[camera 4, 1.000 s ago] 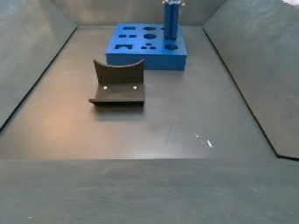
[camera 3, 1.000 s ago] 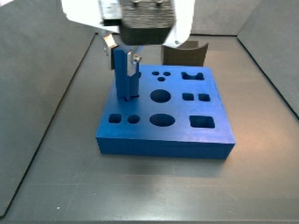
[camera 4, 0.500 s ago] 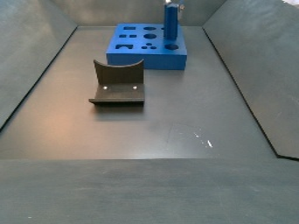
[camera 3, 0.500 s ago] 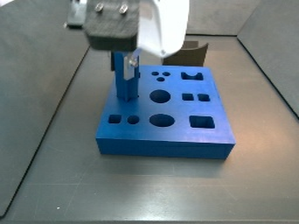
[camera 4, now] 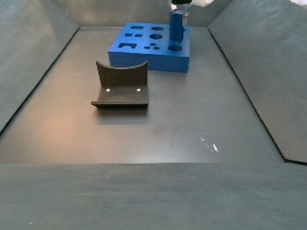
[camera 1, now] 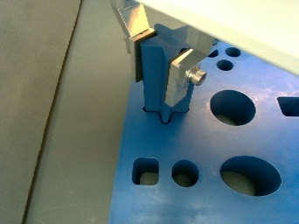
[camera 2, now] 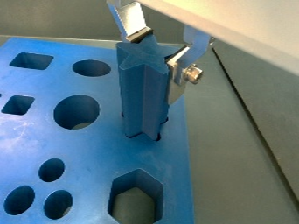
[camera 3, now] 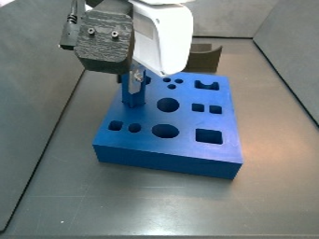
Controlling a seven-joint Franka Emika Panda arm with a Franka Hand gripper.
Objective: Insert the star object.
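Note:
The star object (camera 1: pixel 156 74) is a slim blue peg standing upright with its lower end in the star-shaped hole of the wide blue block (camera 1: pixel 193 140). It also shows in the other wrist view (camera 2: pixel 142 87) and in both side views (camera 3: pixel 131 96) (camera 4: pixel 175 27). My gripper (camera 1: pixel 160 54) is at the peg's top, and its silver fingers (camera 2: pixel 176 68) press on opposite sides of the peg. In a side view the gripper (camera 3: pixel 132 79) hangs over the block's (camera 3: pixel 187 149) far left part, and its body hides the top of the peg.
A dark grey curved piece (camera 4: pixel 120 85) lies on the floor apart from the block (camera 4: pixel 138 56). It also shows behind the block in a side view (camera 3: pixel 206 51). The block has several other shaped holes. Grey walls rise around the floor.
The gripper has come down with the peg, which now sits lower in the star hole. In a side view the block has shifted slightly.

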